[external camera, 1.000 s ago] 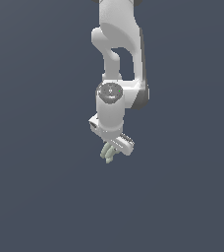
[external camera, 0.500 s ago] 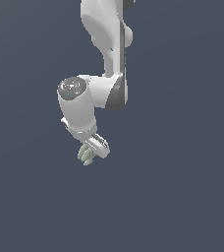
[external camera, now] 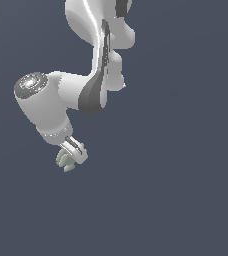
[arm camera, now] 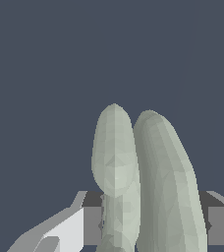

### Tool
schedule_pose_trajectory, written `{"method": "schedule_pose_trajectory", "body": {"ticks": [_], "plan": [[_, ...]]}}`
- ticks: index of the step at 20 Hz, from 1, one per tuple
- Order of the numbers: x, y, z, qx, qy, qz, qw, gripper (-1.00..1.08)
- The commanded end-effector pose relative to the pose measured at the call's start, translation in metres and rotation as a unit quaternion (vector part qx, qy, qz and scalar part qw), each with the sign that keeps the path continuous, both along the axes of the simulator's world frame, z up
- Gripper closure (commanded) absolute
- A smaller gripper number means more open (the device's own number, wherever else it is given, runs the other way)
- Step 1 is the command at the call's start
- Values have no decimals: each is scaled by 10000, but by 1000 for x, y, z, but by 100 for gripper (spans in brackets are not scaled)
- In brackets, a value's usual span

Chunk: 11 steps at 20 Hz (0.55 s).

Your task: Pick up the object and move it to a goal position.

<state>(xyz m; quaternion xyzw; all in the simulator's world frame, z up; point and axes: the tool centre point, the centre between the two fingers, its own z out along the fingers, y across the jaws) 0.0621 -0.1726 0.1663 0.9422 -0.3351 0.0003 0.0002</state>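
The object is a small pale grey-green cluster of rounded lobes. It sticks out from the end of my white gripper in the exterior view, at the lower left. In the wrist view the object fills the middle as two long lobes side by side, and the gripper is shut on it, with a finger on each side. The gripper holds it in the air against the plain dark grey background.
The white arm comes down from the upper middle of the exterior view and bends toward that view's left. Only a uniform dark grey-blue background shows around it.
The arm has swung toward the exterior view's left, carrying the object with it. The wrist has turned and the gripper stays shut on the object.
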Motion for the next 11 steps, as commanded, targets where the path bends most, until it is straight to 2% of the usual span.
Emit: {"method": "schedule_pose_trajectory", "body": {"ticks": [1, 11], "plan": [[4, -10, 4, 2, 0, 10, 10000, 108], [9, -20, 8, 2, 0, 10, 10000, 108]]}}
